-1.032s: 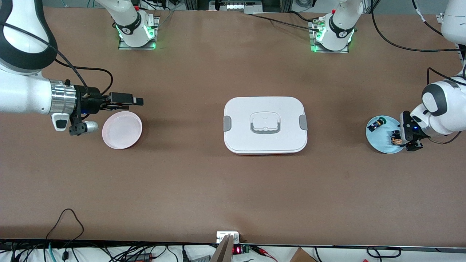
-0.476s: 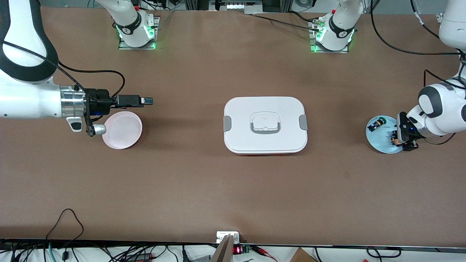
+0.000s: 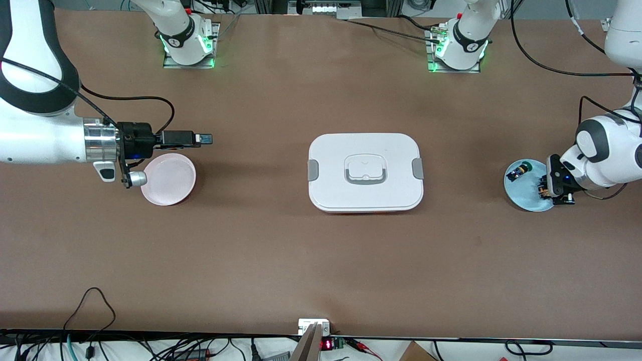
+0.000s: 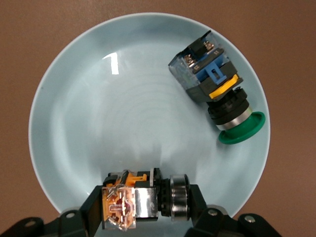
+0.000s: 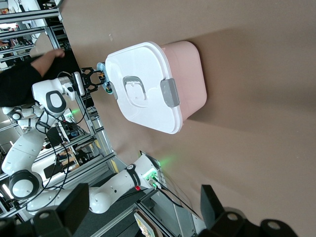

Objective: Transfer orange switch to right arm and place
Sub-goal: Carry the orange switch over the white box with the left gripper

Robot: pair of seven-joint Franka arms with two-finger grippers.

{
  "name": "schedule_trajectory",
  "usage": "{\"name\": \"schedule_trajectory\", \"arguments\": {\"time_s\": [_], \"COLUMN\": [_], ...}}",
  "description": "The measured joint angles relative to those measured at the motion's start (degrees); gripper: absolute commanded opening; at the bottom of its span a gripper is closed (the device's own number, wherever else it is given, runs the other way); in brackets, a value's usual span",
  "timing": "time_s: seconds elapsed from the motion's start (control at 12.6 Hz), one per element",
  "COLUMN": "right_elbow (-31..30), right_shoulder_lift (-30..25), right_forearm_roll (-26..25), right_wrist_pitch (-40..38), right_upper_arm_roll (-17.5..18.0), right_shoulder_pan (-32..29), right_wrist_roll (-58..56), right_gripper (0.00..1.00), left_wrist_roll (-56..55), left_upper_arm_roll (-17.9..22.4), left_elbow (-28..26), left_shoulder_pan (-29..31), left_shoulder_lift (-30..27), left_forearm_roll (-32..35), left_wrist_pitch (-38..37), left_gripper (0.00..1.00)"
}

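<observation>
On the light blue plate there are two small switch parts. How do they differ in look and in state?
The orange switch has an orange-copper end and a silver ring; the green-capped switch has blue and yellow parts and a round green cap. The orange switch sits between the fingers of the left hand; the green-capped switch lies free, apart from that hand. Both lie on their sides on the light blue plate.
</observation>
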Motion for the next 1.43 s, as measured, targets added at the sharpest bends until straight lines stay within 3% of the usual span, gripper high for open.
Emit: {"name": "schedule_trajectory", "arguments": {"time_s": [0.08,0.4,0.56,1.11,1.43], "right_elbow": [0.0,-0.7,-1.07,-2.26,-5.09], "right_shoulder_lift": [0.0,0.0,0.01,0.71,0.85], "right_forearm_roll": [0.02,0.41,0.69,5.01,15.18], "right_wrist_pitch": [0.0,0.0,0.0,-0.06,-0.09], "right_upper_arm_roll": [0.0,0.0,0.0,0.01,0.0], "right_shoulder_pan": [0.02,0.04,0.04,0.03,-0.05], "right_wrist_roll": [0.0,0.1,0.1,0.11,0.11], "right_gripper": [1.0,1.0,1.0,1.0,1.0], "left_wrist_roll": [0.0,0.0,0.0,0.06,0.17], "left_upper_arm_roll": [0.0,-0.22,-0.74,-3.27,-3.39], "left_elbow": [0.0,1.53,3.49,8.83,10.76], "left_shoulder_pan": [0.0,-0.02,-0.23,-5.77,-9.34], "left_shoulder_lift": [0.0,-0.41,-1.6,-4.91,-4.91], "left_forearm_roll": [0.0,-0.23,-3.95,-34.56,-53.48], "left_wrist_pitch": [0.02,-0.21,-5.37,-33.99,-46.02], "left_gripper": [0.0,0.0,0.0,0.0,0.0]}}
